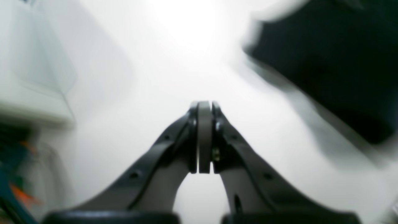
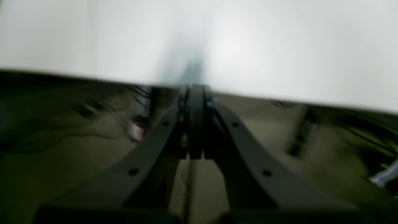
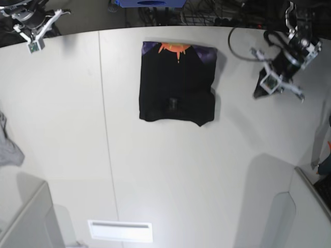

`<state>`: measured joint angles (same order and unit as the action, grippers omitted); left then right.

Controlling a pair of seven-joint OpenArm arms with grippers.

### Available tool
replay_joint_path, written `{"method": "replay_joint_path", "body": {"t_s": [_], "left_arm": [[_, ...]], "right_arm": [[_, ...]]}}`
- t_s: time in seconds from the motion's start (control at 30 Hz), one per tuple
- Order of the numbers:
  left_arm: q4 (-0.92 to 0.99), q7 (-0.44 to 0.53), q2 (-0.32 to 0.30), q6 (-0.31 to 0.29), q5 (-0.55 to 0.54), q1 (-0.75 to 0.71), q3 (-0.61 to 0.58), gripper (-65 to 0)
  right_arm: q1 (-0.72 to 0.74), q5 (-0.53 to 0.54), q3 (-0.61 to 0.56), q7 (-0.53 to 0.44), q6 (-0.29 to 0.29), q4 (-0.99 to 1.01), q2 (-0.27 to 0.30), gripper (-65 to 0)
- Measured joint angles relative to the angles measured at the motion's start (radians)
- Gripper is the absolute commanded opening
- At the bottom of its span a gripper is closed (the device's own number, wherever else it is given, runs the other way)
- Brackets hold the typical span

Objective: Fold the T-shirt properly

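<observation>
Lying flat on the white surface (image 3: 170, 170), the T-shirt (image 3: 177, 82) is a compact black rectangle, orange sunburst at its far edge. We see our left end effector (image 1: 204, 107) well off to the shirt's right, pads pressed together on nothing. Our right end effector (image 2: 196, 93), far to the shirt's left at the surface's edge, is likewise closed and empty.

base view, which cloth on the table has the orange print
The folded black T-shirt at top centre; the grey cloth at the left edge is plain.
</observation>
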<state>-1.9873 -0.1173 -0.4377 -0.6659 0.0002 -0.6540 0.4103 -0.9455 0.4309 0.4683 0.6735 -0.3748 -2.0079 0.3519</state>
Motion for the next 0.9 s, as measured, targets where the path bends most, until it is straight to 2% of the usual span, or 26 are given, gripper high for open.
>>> {"method": "replay_joint_path", "body": {"t_s": [0.1, 0.17, 0.2, 0.27, 0.3, 0.4, 0.47, 0.5, 0.53, 0.57, 0.63, 0.67, 0.7, 0.73, 0.8, 0.83, 0.87, 0.9], "left_arm": [[0.038, 0.216, 0.053, 0.006, 0.0, -0.278, 0.079, -65.0], [0.107, 0.307, 0.077, 0.003, -0.01, -0.4, 0.085, -65.0], [0.158, 0.322, 0.09, 0.005, -0.006, -0.445, 0.082, -65.0], [0.315, 0.339, 0.104, 0.016, 0.016, -0.473, 0.021, -65.0], [0.403, 0.357, 0.104, 0.018, 0.032, -0.466, -0.021, -65.0], [0.733, 0.452, 0.101, 0.022, 0.097, -0.366, -0.171, -65.0], [1.022, 0.512, 0.116, 0.019, 0.175, -0.235, -0.259, -65.0], [1.178, 0.542, 0.121, -0.003, 0.194, -0.153, -0.282, -65.0], [1.346, 0.559, 0.126, 0.014, 0.22, -0.059, -0.302, -65.0], [1.511, 0.591, 0.125, 0.061, 0.237, 0.033, -0.321, -65.0], [1.849, 0.664, 0.112, 0.114, 0.269, 0.23, -0.368, -65.0], [1.992, 0.697, 0.111, 0.163, 0.285, 0.32, -0.401, -65.0], [1.983, 0.694, 0.108, 0.206, 0.322, 0.346, -0.427, -65.0], [1.983, 0.762, 0.109, 0.231, 0.336, 0.365, -0.447, -65.0], [1.978, 0.769, 0.118, 0.305, 0.34, 0.39, -0.472, -65.0], [1.971, 0.765, 0.122, 0.322, 0.336, 0.391, -0.475, -65.0], [1.97, 0.757, 0.124, 0.327, 0.337, 0.383, -0.472, -65.0], [1.95, 0.705, 0.124, 0.33, 0.339, 0.359, -0.472, -65.0]], "right_arm": [[-0.112, -0.175, -0.013, -0.005, -0.01, 0.0, -0.022, -65.0], [-0.177, -0.307, -0.075, 0.006, 0.0, 0.01, -0.05, -65.0], [-0.2, -0.33, -0.121, 0.006, -0.001, 0.025, -0.057, -65.0], [-0.204, -0.375, -0.259, -0.023, -0.002, 0.082, -0.059, -65.0], [-0.18, -0.365, -0.331, -0.027, -0.004, 0.142, -0.059, -65.0], [-0.066, -0.358, -0.522, -0.046, -0.004, 0.378, -0.08, -65.0], [0.027, -0.364, -0.595, -0.129, 0.005, 0.589, -0.117, -65.0], [0.084, -0.374, -0.613, -0.177, 0.013, 0.713, -0.145, -65.0], [0.154, -0.371, -0.624, -0.221, 0.008, 0.856, -0.175, -65.0], [0.214, -0.367, -0.636, -0.28, 0.006, 1.003, -0.202, -65.0], [0.362, -0.364, -0.639, -0.431, 0.001, 1.344, -0.254, -65.0], [0.441, -0.374, -0.639, -0.528, 0.008, 1.53, -0.272, -65.0], [0.507, -0.362, -0.638, -0.655, 0.009, 1.692, -0.284, -65.0], [0.565, -0.36, -0.637, -0.782, 0.012, 1.844, -0.293, -65.0], [0.596, -0.363, -0.637, -0.961, 0.015, 1.973, -0.298, -65.0], [0.587, -0.357, -0.637, -1.012, 0.016, 1.985, -0.3, -65.0], [0.572, -0.361, -0.637, -1.027, 0.015, 1.981, -0.302, -65.0], [0.558, -0.361, -0.637, -1.015, 0.015, 1.974, -0.306, -65.0]]}}
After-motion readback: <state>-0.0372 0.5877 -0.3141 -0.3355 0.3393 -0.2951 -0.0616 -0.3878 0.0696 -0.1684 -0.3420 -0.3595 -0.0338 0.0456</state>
